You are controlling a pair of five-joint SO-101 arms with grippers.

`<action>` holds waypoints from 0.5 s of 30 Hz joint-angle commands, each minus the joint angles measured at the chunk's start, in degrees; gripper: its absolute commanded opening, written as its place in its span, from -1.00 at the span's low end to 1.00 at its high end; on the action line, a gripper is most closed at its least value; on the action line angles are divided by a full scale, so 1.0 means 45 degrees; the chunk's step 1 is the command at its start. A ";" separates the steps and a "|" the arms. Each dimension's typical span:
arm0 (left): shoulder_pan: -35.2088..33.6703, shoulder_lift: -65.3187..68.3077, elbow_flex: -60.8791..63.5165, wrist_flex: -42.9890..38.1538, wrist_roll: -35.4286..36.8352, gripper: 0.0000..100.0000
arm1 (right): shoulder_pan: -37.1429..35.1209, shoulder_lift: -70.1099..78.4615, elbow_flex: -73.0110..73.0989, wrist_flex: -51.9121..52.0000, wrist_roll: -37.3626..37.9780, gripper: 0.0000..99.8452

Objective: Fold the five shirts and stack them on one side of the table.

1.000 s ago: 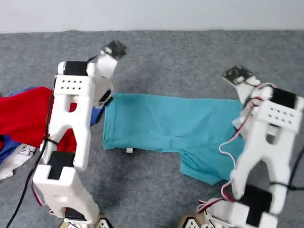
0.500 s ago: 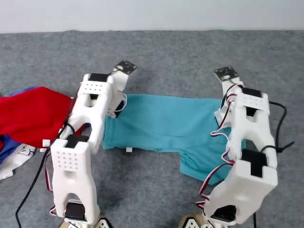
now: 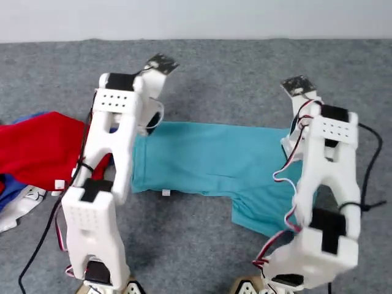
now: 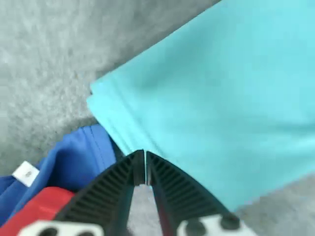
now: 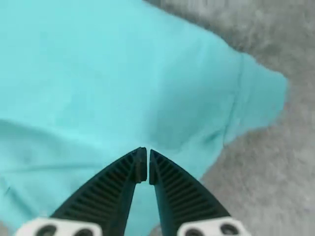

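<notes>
Grippers, two, black with ribbed inner faces. Left gripper: jaws pressed together tip to tip with no cloth seen between them, poised over the folded corner of the teal shirt, right where that corner meets the blue shirt; whether the tips touch the fabric cannot be told. Right gripper: jaws likewise closed and holding nothing, set over the opposite end of the teal shirt, close to a sleeve that juts onto the grey surface. Left arm: white, standing over the left edge of the teal shirt. Right arm: white, standing over its right edge. Teal shirt: one, lying flat in mid-table between the two arms, folded lengthwise into a wide band, with a flap hanging out toward the near side on the right and a small white label at the near edge. Red shirt: one, crumpled, at the far left of the table, just beside the teal shirt, lying over blue cloth. White garment: one, bunched at the left edge, partly under the red shirt. Table: grey, carpet-like covering.
</notes>
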 commanded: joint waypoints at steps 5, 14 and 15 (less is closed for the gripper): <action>0.2247 -0.1973 -0.0479 0.1270 0.0020 -0.97 | 0.0830 -0.4151 -0.0742 0.2960 -0.0156 -0.96; 0.4728 -0.1739 -0.0068 0.1211 0.0020 -0.97 | 0.1065 -0.8860 -0.0742 0.4210 -0.0176 -0.96; 0.5060 -0.1563 0.0088 0.1250 0.0020 -0.97 | 0.1065 -0.9387 -0.0742 0.4327 -0.0176 -0.96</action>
